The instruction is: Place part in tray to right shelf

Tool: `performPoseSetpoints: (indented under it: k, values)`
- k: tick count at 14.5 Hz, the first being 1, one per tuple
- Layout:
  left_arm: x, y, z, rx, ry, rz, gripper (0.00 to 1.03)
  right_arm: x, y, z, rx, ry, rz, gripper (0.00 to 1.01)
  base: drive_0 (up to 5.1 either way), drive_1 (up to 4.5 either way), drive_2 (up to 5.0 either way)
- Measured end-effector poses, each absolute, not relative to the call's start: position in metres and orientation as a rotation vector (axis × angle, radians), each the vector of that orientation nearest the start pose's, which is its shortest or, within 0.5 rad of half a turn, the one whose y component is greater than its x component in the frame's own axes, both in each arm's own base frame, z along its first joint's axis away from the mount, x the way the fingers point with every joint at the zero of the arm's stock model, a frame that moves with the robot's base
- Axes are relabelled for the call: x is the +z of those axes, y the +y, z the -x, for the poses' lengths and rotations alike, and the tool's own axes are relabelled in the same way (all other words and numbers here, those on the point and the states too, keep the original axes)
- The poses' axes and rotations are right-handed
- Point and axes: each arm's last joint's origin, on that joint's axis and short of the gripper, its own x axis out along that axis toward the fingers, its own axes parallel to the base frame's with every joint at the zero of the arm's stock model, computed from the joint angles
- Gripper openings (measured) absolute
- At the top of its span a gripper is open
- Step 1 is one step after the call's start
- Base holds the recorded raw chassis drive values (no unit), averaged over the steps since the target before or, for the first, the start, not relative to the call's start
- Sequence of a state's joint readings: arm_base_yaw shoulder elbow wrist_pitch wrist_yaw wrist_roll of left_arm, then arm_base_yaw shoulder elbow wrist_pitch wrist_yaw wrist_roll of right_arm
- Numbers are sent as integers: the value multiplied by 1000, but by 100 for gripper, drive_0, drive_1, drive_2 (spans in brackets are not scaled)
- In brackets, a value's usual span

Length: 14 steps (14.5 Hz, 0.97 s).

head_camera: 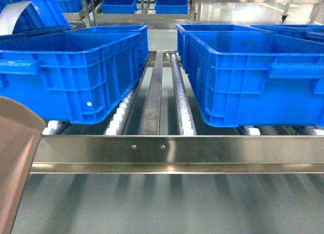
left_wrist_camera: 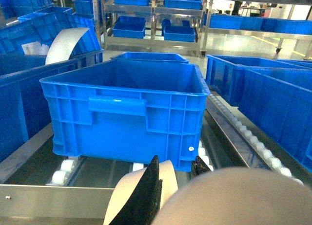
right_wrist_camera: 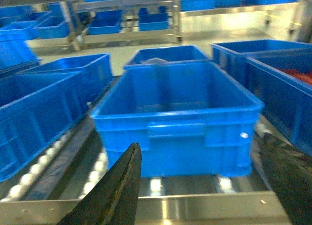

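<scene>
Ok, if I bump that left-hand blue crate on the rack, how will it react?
The left crate likely rolls back easily, since it sits on white rollers. What shows of its inside looks empty, so it is probably light. Its ribbed walls suggest it stays stiff.

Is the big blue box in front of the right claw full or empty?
Empty, as far as it shows. In the right wrist view, the blue crate shows bare blue inner walls and floor, though its near corner stays hidden behind its front wall.

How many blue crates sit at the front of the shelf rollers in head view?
2: left crate and right crate, either side of the centre track. More crates behind, partly hidden.
</scene>
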<state>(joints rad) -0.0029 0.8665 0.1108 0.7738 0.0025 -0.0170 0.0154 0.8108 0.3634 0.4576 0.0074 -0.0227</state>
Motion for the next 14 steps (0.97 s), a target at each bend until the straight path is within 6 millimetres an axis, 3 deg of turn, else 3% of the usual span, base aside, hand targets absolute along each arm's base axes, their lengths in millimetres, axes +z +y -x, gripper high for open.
performPoseSetpoints:
  k: [4, 7, 14]
  values:
    - [162, 0, -148, -3, 15, 17, 13, 215, 0, -162, -1, 9, 15, 31, 0, 0, 0]
    - [163, 0, -142, -2, 22, 17, 13, 204, 0, -151, -1, 2, 15, 4, 0, 0, 0]
    - [171, 0, -121, -2, -6, 17, 13, 179, 0, -126, 0, 6, 11, 2, 0, 0, 0]
